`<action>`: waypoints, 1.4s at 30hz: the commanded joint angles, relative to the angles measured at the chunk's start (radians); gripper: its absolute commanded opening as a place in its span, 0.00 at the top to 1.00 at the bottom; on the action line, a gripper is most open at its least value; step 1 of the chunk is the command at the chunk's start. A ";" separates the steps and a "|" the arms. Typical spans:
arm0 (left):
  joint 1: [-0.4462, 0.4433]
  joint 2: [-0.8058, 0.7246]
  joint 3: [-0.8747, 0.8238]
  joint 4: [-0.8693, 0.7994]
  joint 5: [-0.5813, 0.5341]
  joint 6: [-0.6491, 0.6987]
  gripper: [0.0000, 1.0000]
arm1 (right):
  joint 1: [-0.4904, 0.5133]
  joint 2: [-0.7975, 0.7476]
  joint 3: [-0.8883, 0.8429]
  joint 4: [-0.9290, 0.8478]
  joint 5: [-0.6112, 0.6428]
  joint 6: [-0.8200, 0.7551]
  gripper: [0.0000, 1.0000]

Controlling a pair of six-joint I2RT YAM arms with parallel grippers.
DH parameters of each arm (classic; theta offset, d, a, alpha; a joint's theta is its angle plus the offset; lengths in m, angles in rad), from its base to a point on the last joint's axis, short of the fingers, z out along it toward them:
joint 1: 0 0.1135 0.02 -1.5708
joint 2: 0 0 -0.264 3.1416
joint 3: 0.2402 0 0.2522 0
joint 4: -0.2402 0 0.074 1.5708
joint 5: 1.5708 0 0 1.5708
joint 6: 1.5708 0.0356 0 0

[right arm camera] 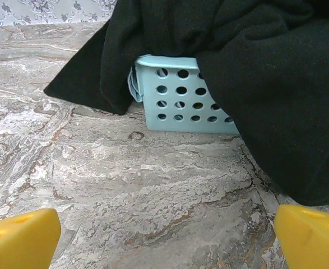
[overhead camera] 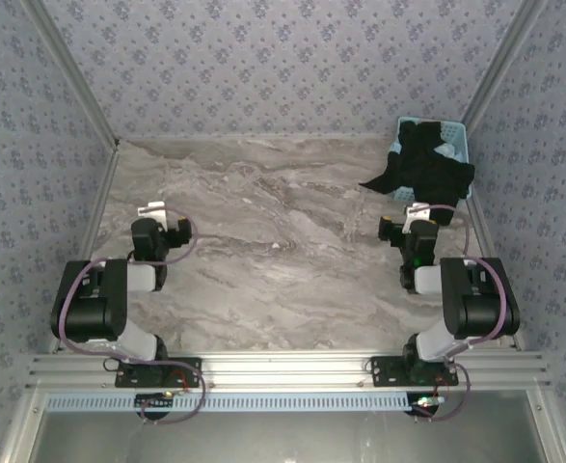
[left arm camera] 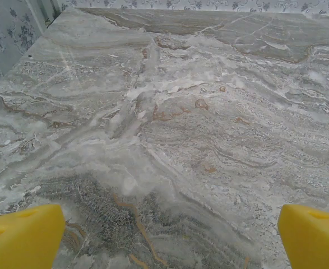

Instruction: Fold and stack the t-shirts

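The right hand [right arm camera: 164, 241], spread empty, sat near the blue basket [right arm camera: 181, 106]; black t-shirts [right arm camera: 265, 67] spilled over its rim onto the marble table [right arm camera: 125, 185], floral walls [overhead camera: 283, 58] behind it.

2 arms folded, elbows back toward 6 o'clock, wrists aimed at 12 o'clock. At 9 o'clock, left end effector [overhead camera: 155, 214], yellow fingers [left arm camera: 21, 235] spread wide. At 3 o'clock, right end effector [overhead camera: 417, 217], fingers [right arm camera: 18, 238] equally wide.
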 commanded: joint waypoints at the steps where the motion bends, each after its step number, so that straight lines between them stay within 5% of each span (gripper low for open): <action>1: 0.004 0.005 0.013 0.012 0.012 0.010 0.02 | -0.001 0.002 0.004 0.020 -0.008 0.008 0.00; 26: 0.006 0.004 0.014 0.010 0.015 0.010 0.02 | -0.001 0.002 -0.001 0.023 -0.005 0.007 0.00; 33: -0.021 -0.103 -0.013 -0.016 -0.070 0.014 0.02 | 0.109 -0.153 -0.082 0.072 0.210 -0.094 0.00; 36: -0.072 -0.239 0.005 -0.137 -0.172 0.040 0.02 | 0.137 -0.328 -0.021 -0.116 0.364 -0.057 0.00; 37: -0.093 -0.302 0.023 -0.172 -0.215 0.030 0.02 | 0.147 -0.410 0.089 -0.347 0.420 0.035 0.00; 39: -0.118 -0.406 0.120 -0.333 -0.324 -0.112 0.02 | 0.102 -0.497 0.337 -0.832 0.238 0.250 0.00; 41: -0.097 -0.448 0.341 -0.821 -0.340 -0.362 0.02 | 0.012 -0.482 0.448 -0.877 0.021 0.422 0.00; 42: -0.069 -0.425 0.412 -0.903 -0.334 -0.459 0.02 | -0.076 -0.447 0.479 -0.863 -0.127 0.514 0.00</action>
